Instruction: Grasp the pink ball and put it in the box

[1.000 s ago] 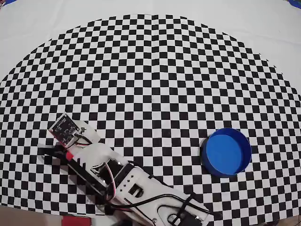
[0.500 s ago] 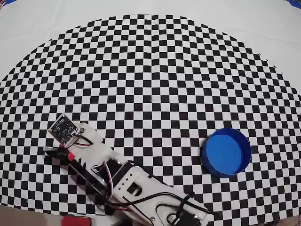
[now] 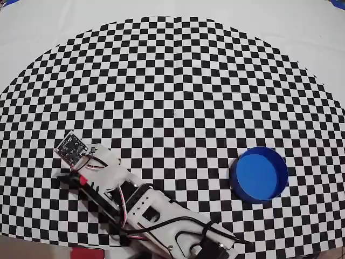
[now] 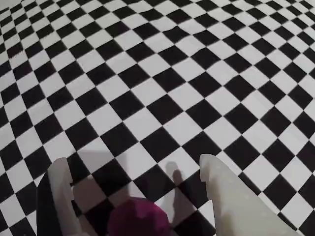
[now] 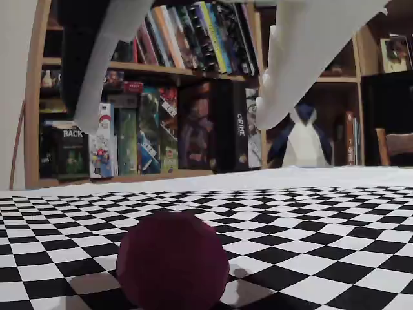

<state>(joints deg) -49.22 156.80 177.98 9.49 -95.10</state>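
overhead view: round glossy blue box (image 3: pixel 259 174) at 4 o'clock on the checkered cloth (image 3: pixel 178 86); white arm at 7 o'clock.
wrist view: matte pink ball (image 4: pixel 139 218) at 6 o'clock between spread white gripper (image 4: pixel 133 169) fingers, ungrasped.
fixed view: ball (image 5: pixel 173 261) resting on cloth, below the fingers.

Three cameras: one above, one on the wrist, one at desk level.

My overhead view looks straight down on the checkered desk (image 3: pixel 178 81) from far off. My wrist view looks past the hand (image 4: pixel 135 169) close over the squares. My fixed view sits low, facing a bookshelf (image 5: pixel 168 97). The last two share the pink ball (image 5: pixel 173 260).
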